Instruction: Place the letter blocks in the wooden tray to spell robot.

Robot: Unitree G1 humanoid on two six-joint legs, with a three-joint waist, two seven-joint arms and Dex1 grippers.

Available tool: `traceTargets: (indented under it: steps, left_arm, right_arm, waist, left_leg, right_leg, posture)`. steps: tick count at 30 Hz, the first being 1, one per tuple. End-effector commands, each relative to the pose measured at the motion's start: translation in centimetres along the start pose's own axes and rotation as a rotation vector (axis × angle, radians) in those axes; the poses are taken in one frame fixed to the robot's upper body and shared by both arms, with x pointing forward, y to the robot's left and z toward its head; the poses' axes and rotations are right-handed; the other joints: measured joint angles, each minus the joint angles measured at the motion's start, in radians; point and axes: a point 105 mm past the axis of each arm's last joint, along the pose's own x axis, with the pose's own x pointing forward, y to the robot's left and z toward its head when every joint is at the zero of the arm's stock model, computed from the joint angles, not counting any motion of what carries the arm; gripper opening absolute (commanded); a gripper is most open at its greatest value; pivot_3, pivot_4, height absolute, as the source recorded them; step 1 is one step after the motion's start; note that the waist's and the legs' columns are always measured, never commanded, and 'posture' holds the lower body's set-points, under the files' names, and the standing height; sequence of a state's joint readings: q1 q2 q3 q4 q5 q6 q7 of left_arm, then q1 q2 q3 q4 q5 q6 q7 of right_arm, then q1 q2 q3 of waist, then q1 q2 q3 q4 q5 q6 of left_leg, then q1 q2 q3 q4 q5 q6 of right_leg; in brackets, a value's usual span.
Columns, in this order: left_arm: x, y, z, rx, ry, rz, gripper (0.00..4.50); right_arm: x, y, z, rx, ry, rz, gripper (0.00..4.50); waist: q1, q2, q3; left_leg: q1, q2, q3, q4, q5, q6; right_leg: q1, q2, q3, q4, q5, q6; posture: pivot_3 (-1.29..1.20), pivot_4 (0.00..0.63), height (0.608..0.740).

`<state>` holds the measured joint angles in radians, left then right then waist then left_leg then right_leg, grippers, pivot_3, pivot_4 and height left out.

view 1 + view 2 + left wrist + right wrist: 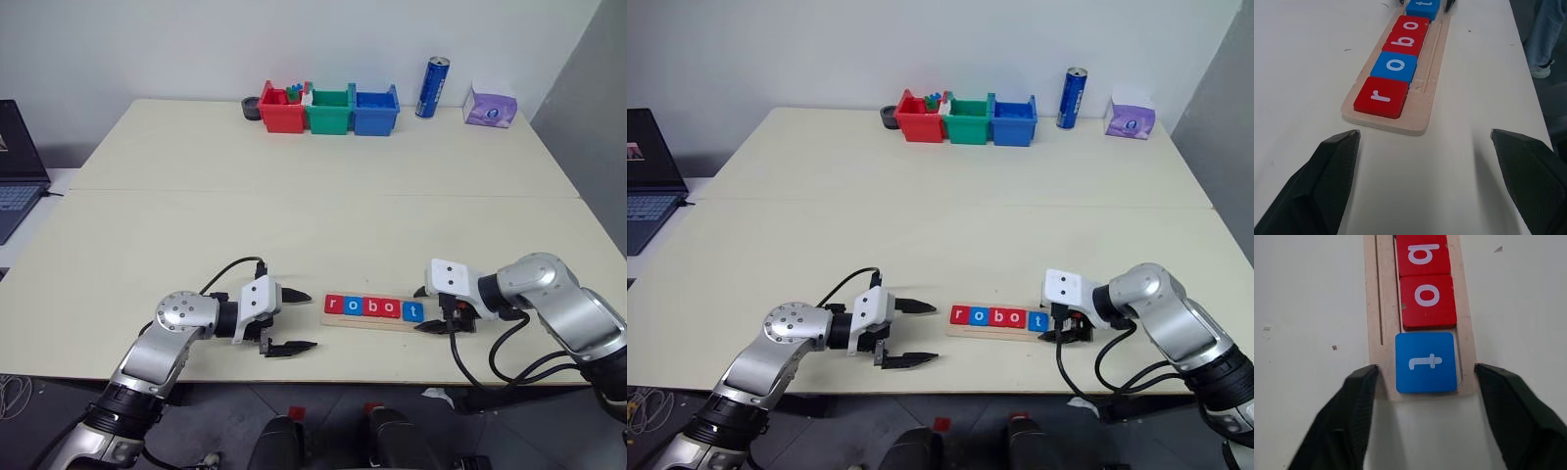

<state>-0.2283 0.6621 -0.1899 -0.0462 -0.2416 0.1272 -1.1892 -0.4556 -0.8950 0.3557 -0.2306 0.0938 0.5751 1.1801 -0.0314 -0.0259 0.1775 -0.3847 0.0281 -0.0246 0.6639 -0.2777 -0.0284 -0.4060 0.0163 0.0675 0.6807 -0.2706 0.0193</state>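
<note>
Letter blocks [375,306], flat red and blue squares, spell robot in our pale wooden tray [1420,110] near cream tabletop's [294,215] front edge; left gripper [286,320] and right gripper [1420,396] jaws both apart.

The letter blocks [1396,63] look like smooth, slightly glossy plastic, the wooden tray [1420,110] is pale matt bare wood, and the table [294,196] a smooth matt cream.

I see my right fingers [1347,416] spread either side of the tray [1374,308] end, where the blue t [1426,362] lies free below red o [1428,301].
</note>
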Motion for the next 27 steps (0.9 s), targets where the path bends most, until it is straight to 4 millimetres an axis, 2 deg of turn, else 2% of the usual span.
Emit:
traceTargets:
  steps: [1, 7, 8, 10, 17, 20, 21, 27]
  left_arm:
    - [-0.1, 0.0, 1.0, 0.037, -0.024, 0.003, 4.5]
    - [-0.3, 0.0, 0.8, 0.033, -0.021, 0.011, 4.5]
    - [-0.3, 0.0, 0.8, 0.032, -0.021, 0.011, 4.5]
    - [-0.3, -0.1, 0.8, 0.031, -0.02, 0.012, 4.5]
    - [-0.2, 0.0, 0.7, 0.03, -0.019, 0.008, 4.5]
    - [-0.1, 0.1, 0.8, 0.034, -0.021, 0.005, 4.5]
    - [-0.1, 0.2, 0.8, 0.035, -0.022, 0.004, 4.5]
    - [0.1, 0.2, 0.8, 0.036, -0.025, 0.004, 4.5]
  right_arm:
    - [-1.3, -0.7, 1.4, -0.033, -0.028, -0.045, 4.45]
    - [-3.7, -0.4, 1.7, 0.01, -0.055, -0.095, 4.45]
    - [-3.9, -0.3, 1.5, 0.025, -0.052, -0.107, 4.29]
    - [-3.9, 0.4, 0.8, 0.054, -0.041, -0.122, 3.88]
    - [-3.0, 1.6, -0.3, 0.086, -0.017, -0.143, 1.32]
    - [-2.6, 1.4, -0.5, 0.091, -0.005, -0.155, 0.25]
    - [-2.5, 1.3, -0.6, 0.094, -0.003, -0.157, 0.02]
    - [-2.0, 1.2, -0.7, 0.093, 0.011, -0.143, 0.02]
  waist:
    - [0.0, 0.0, 0.0]
    - [0.001, 0.0, 0.0]
    - [0.001, 0.0, 0.0]
    - [0.002, 0.0, 0.0]
    - [-0.001, 0.0, 0.0]
    - [0.0, 0.0, 0.0]
    - [0.0, 0.0, 0.0]
    - [0.0, 0.0, 0.0]
  left_leg:
    - [0.0, 0.0, 0.0, 0.0, 0.0, 0.0]
    - [0.0, 0.0, -0.001, 0.0, 0.0, 0.0]
    - [0.0, 0.0, -0.001, 0.0, 0.0, 0.0]
    - [0.0, 0.0, 0.0, 0.0, 0.0, 0.0]
    - [0.0, 0.0, 0.0, 0.0, 0.0, 0.0]
    - [0.0, 0.0, 0.0, 0.0, 0.0, 0.0]
    - [0.0, 0.0, 0.0, 0.0, 0.0, 0.0]
    - [0.0, 0.0, 0.0, 0.0, 0.0, 0.0]
  right_leg:
    - [0.0, 0.0, 0.0, 0.0, 0.0, 0.0]
    - [0.0, 0.0, 0.0, 0.0, 0.0, 0.0]
    - [0.0, 0.0, 0.0, 0.0, 0.0, 0.0]
    - [0.0, 0.0, -0.001, 0.0, 0.0, 0.0]
    - [0.0, 0.0, 0.0, 0.0, -0.002, 0.004]
    - [0.0, 0.0, 0.0, 0.0, -0.002, 0.004]
    - [0.0, 0.0, 0.0, 0.0, -0.002, 0.004]
    - [0.0, 0.0, 0.0, 0.0, -0.002, 0.004]
  posture:
    - [0.0, 0.15, 0.74]
    - [0.0, 0.15, 0.74]
    - [0.0, 0.15, 0.74]
    - [0.0, 0.15, 0.74]
    - [0.0, 0.15, 0.74]
    - [0.0, 0.15, 0.74]
    - [0.0, 0.15, 0.74]
    - [0.0, 0.15, 0.74]
